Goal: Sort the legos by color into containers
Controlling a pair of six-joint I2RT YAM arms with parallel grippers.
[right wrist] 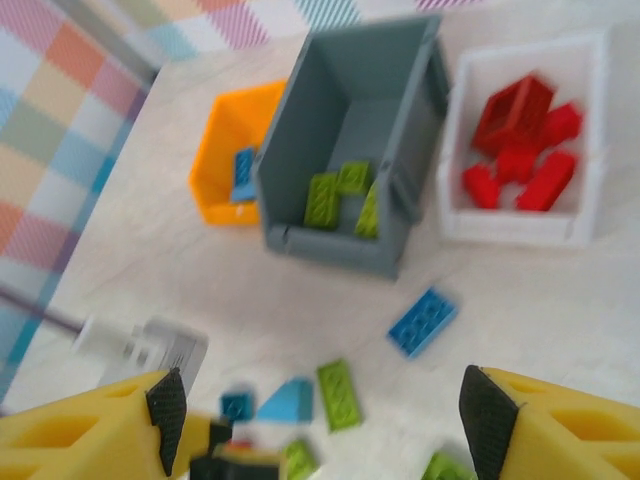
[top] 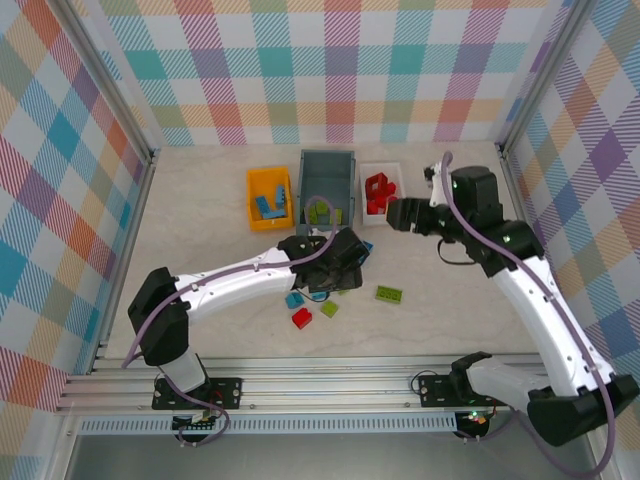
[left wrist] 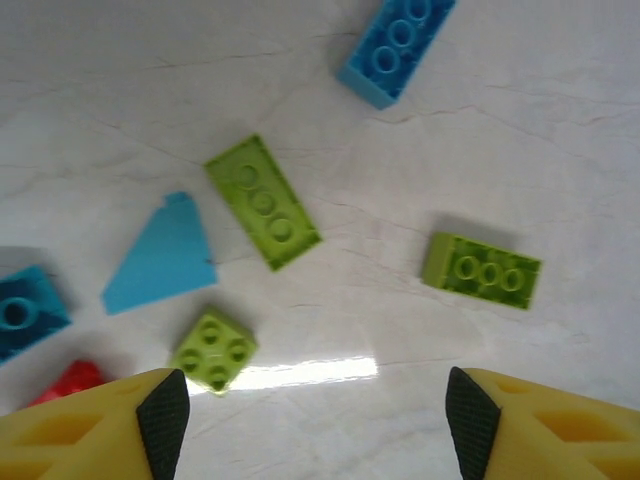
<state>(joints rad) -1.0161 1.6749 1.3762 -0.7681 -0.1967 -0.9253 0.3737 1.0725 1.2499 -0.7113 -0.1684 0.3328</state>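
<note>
The left gripper (left wrist: 315, 420) is hanging spread and empty over loose legos (left wrist: 262, 202) lying at six o'clock from the grey-blue bin (top: 326, 180). The right gripper (right wrist: 325, 420) is gaping empty at four o'clock from the white tray (top: 382, 167), which is holding red bricks (top: 378, 192). The orange bin (top: 252, 200) is sitting at nine o'clock from the grey one.

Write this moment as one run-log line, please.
left gripper: open, over loose legos | right gripper: open, empty | orange bin: blue | grey bin: green | white tray: red | unsorted: blue, green, red
</note>
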